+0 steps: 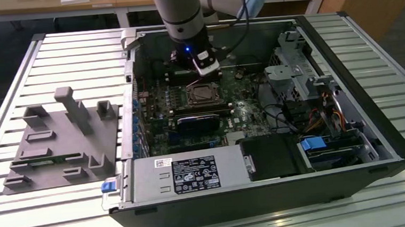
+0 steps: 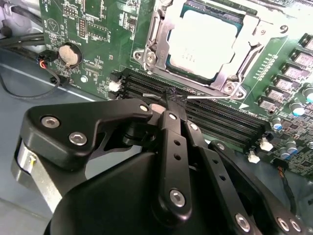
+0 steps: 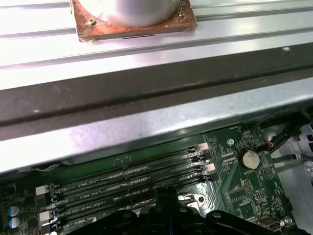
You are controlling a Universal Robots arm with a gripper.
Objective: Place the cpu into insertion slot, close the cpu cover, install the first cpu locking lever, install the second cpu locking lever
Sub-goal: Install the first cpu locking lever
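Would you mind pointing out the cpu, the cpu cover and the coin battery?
cpu (image 2: 203, 41): second wrist view, centre of metal top.
cpu cover (image 2: 154, 36): second wrist view, frame edge.
coin battery (image 2: 70, 55): second wrist view, round face.

cpu (image 2: 205, 41) seated in insertion slot (image 1: 203, 93), cpu cover (image 2: 149, 34) down around it. Memory slots (image 2: 220, 120) just beside the socket. Case (image 1: 266, 205) on counter (image 1: 63, 59); fixture block (image 1: 61, 139) on the exterior view's left of the case.
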